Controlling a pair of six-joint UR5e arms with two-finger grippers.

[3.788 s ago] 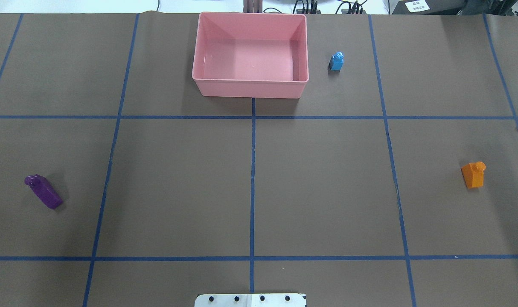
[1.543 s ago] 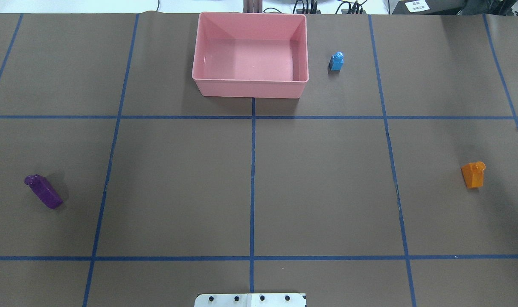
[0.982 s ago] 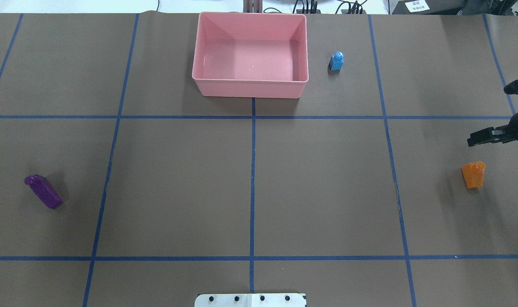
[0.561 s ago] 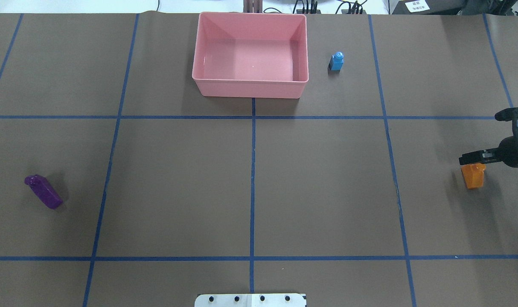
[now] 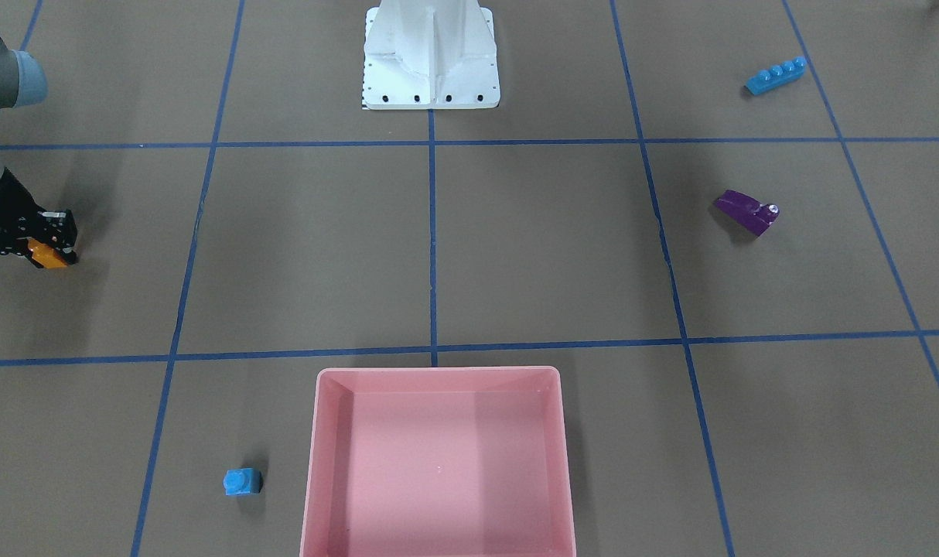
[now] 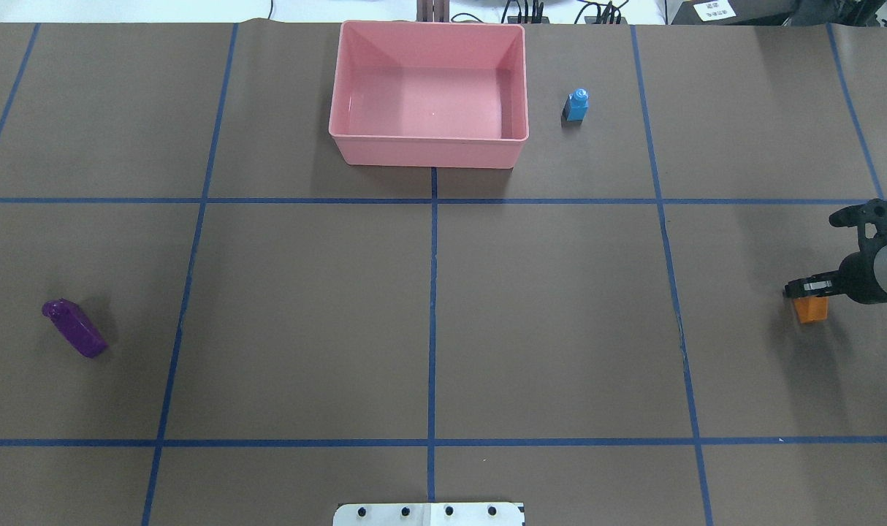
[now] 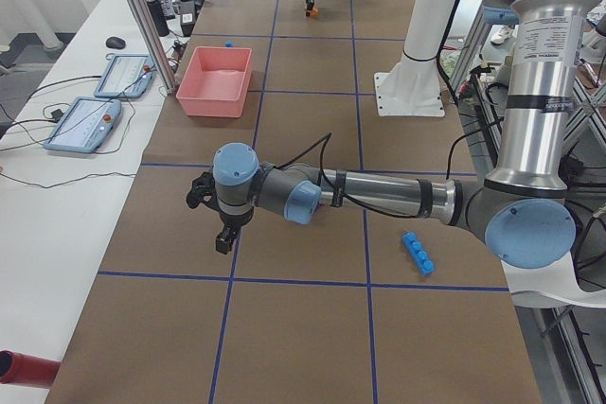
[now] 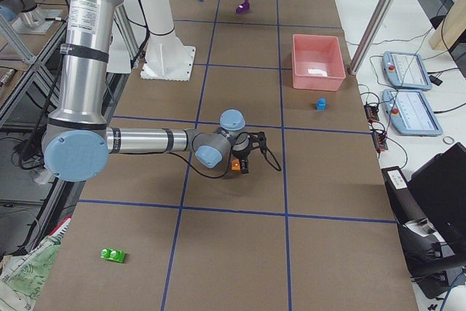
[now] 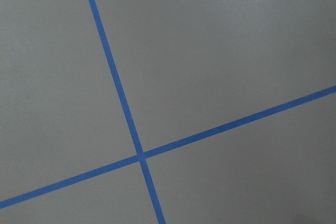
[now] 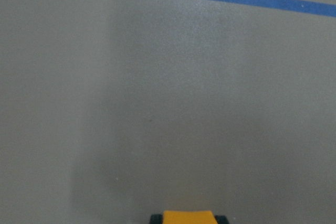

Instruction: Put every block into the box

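My right hand point(image 6: 806, 292) straddled the orange brick point(image 6: 811, 311) near the right edge of the worktop point(image 6: 560, 329), well apart from the pink box point(image 6: 429, 153). Whether it had clenched yet, I could not tell. I judged a square, centred pinch before lifting was best.

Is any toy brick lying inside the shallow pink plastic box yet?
No, the overhead view shows the pink plastic box with a bare floor, and the small blue cube brick stands outside it.
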